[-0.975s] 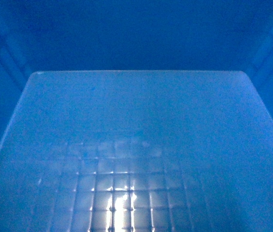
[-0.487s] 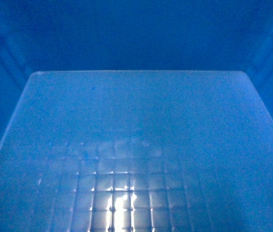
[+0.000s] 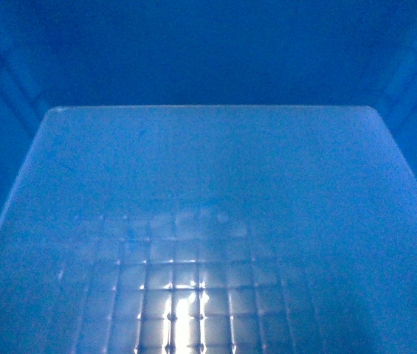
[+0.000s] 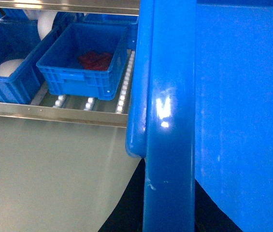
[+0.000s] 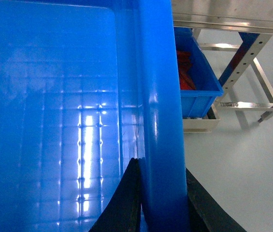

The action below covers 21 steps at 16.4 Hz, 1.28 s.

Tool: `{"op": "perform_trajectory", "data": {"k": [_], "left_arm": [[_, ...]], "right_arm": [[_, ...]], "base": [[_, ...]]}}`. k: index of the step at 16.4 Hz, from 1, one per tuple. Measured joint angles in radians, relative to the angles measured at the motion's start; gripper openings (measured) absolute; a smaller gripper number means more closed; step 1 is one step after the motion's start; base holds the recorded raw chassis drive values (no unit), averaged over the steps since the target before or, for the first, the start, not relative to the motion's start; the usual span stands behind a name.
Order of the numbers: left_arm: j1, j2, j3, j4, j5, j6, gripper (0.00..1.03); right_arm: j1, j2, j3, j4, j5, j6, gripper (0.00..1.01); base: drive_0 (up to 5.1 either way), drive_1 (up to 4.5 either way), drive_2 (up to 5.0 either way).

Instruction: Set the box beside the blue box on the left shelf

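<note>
Carrying the box [image 3: 208, 221] toward the left shelf [image 4: 90, 102], not placed yet.

Box fills the head frame; my right gripper [image 5: 163, 203] is clamped on its rim at bottom centre, one finger inside, one outside, to keep it level. Left gripper: clamped on the rim too. Shelf rollers sit upper left in left-wrist frame, free lane beside the blue box [image 4: 85, 65] holding something red.

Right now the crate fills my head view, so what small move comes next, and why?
Probably ease the box forward toward the left shelf, aiming at the bare rollers beside the small blue bin. The box's rim sits short of the shelf edge, and the right gripper straddles its wall.
</note>
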Motion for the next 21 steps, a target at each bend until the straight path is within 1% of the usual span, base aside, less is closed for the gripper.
{"op": "perform_trajectory", "data": {"k": [21], "left_arm": [[0.000, 0.000, 0.000, -0.004, 0.000, 0.000, 0.08]], "right_arm": [[0.000, 0.000, 0.000, -0.004, 0.000, 0.000, 0.12]], "base": [[0.0, 0.00, 0.0]]}}
